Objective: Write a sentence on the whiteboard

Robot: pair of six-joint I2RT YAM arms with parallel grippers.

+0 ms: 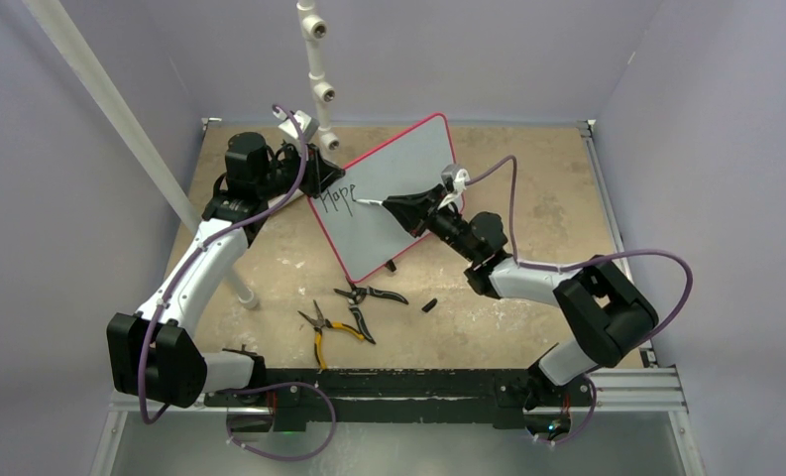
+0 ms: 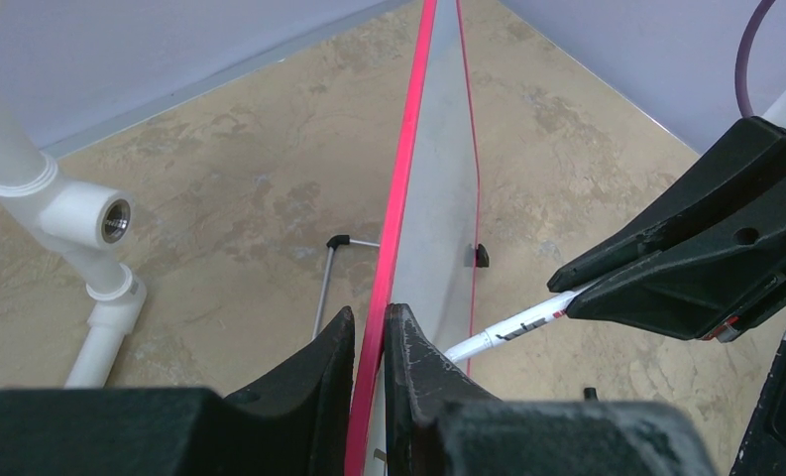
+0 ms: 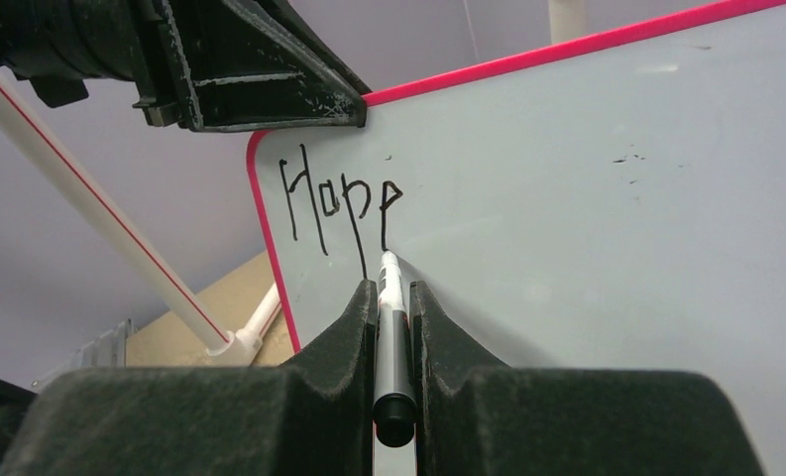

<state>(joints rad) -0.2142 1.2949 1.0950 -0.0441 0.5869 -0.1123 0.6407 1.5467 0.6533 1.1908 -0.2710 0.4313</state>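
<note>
Nearest, on the table (image 1: 547, 198): two pairs of pliers, a yellow-handled pair (image 1: 320, 332) just beside a black-handled pair (image 1: 369, 294), plus one small black cap (image 1: 429, 304). Farther back, one whiteboard (image 1: 408, 164), standing tilted, pinched at its red rim by the left gripper (image 2: 369, 319). Clamped narrow in the right gripper (image 3: 392, 290): one marker (image 3: 393, 332), tip touching the board at the end of the sentence (image 3: 339, 203), one word of four letters.

One whiteboard (image 1: 408, 164), one marker (image 3: 393, 322), two pairs of pliers (image 1: 374, 294) (image 1: 319, 332)
</note>
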